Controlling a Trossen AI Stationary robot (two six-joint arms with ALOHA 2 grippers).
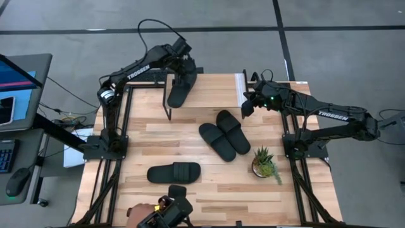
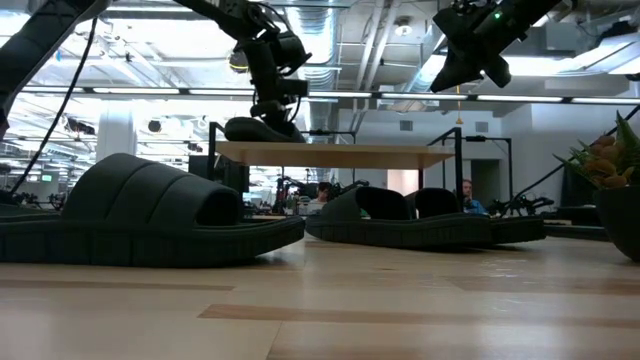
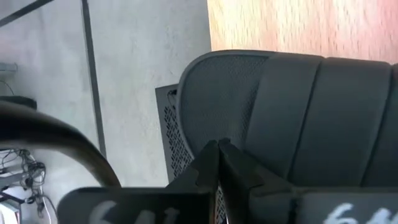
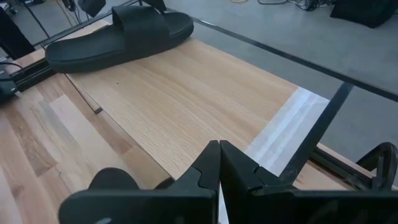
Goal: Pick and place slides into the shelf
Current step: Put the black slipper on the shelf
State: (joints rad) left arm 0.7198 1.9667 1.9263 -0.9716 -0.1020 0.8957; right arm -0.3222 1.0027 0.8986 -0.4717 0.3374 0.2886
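Note:
A black slide (image 1: 179, 90) (image 2: 258, 130) lies flat on the left end of the shelf (image 1: 212, 95) (image 2: 340, 153), a low wood-topped rack at the table's far edge. My left gripper (image 1: 185, 71) (image 2: 272, 112) (image 3: 217, 144) is shut, directly over that slide (image 3: 298, 112). My right gripper (image 1: 245, 109) (image 2: 445, 82) (image 4: 219, 144) is shut and empty, raised above the shelf's right end near its white strip (image 4: 286, 130). Two more slides (image 1: 225, 136) (image 2: 400, 215) lie side by side at mid-table. Another slide (image 1: 174, 172) (image 2: 140, 210) rests nearer the near edge. My left gripper points down at the slide on the shelf with its fingers shut together, their tips over the sole's end beside the ribbed strap (image 3: 205, 93). Whether the tips touch the slide or hang just above it, I cannot tell.
A small potted plant (image 1: 264, 163) (image 2: 610, 190) stands on the table's right side, near the right arm's base. A person's hand with a dark device (image 1: 161, 212) shows at the near edge. Bare shelf top (image 4: 186, 106) lies between the placed slide and the white strip.

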